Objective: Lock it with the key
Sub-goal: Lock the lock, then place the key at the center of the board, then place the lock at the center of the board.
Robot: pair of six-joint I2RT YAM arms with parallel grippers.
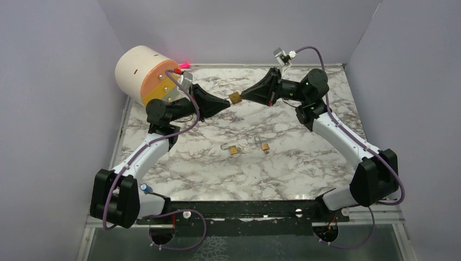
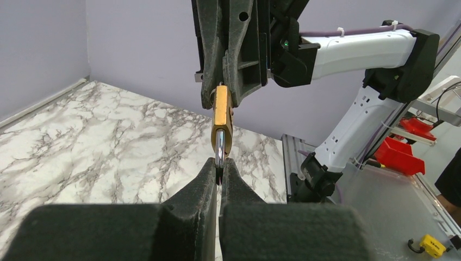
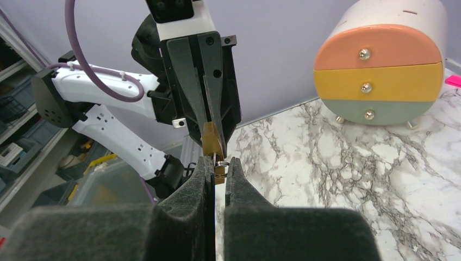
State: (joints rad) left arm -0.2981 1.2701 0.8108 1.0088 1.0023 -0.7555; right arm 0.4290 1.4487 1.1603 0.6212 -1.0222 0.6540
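A brass padlock (image 1: 235, 98) hangs in the air between my two grippers above the back middle of the marble table (image 1: 304, 163). My left gripper (image 1: 227, 102) is shut on its steel shackle (image 2: 219, 148), with the brass body (image 2: 222, 114) just beyond the fingertips. My right gripper (image 1: 243, 97) faces it from the other end. In the right wrist view, my right gripper (image 3: 219, 163) pinches a thin key (image 3: 213, 166) with a small ring at the bottom of the lock body (image 3: 211, 138). The keyhole itself is hidden.
Two more small brass padlocks lie on the table in the middle, one (image 1: 232, 149) beside the other (image 1: 265, 146). A round drawer unit (image 1: 147, 73) with pink, yellow and green fronts stands at the back left, also in the right wrist view (image 3: 380, 70). Grey walls enclose the table.
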